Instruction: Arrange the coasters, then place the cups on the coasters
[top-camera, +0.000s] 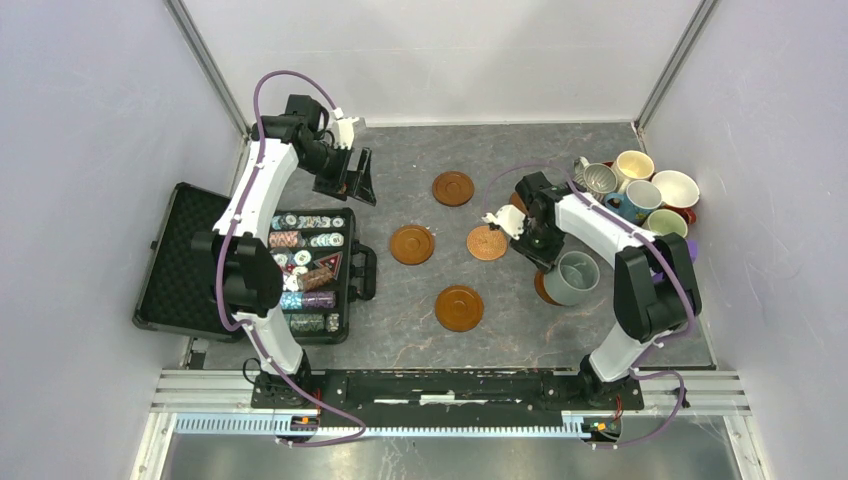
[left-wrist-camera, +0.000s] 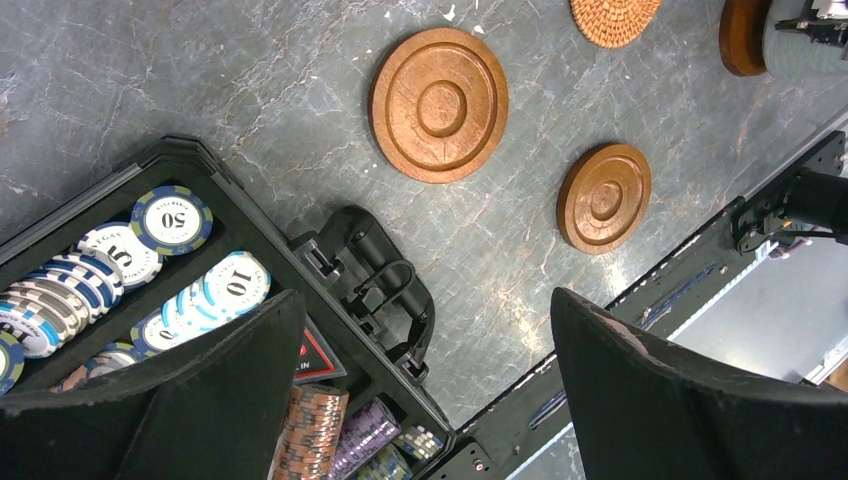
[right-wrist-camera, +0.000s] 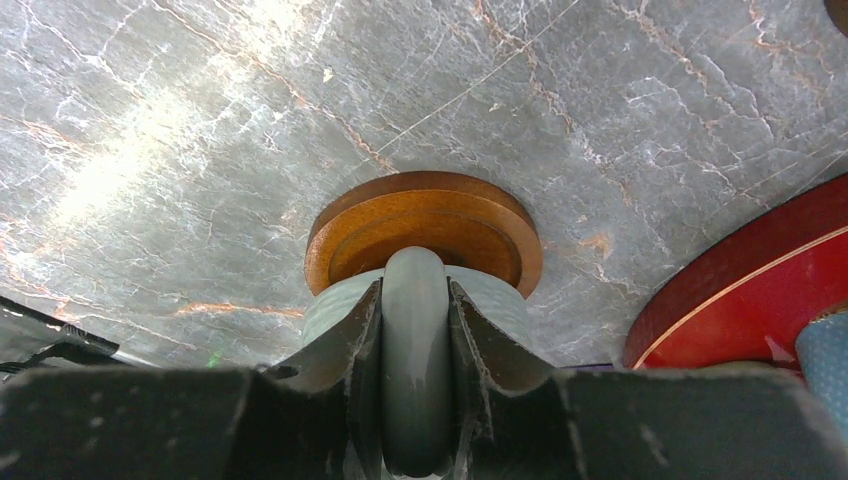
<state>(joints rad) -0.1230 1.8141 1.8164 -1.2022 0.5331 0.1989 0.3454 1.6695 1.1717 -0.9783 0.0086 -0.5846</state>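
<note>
The right gripper (right-wrist-camera: 415, 292) is clamped on the handle of the grey-blue mug (top-camera: 574, 279), lower right of centre in the top view, directly over a brown coaster (right-wrist-camera: 428, 215). The left gripper (left-wrist-camera: 425, 300) gapes wide and empty, upper left.

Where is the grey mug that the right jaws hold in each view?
Top external: grey mug, right of centre.
Left wrist: top right corner, partly cut off.
Right wrist: bottom centre, handle between the jaws.
Shared landmark: the brown coaster under it.
</note>
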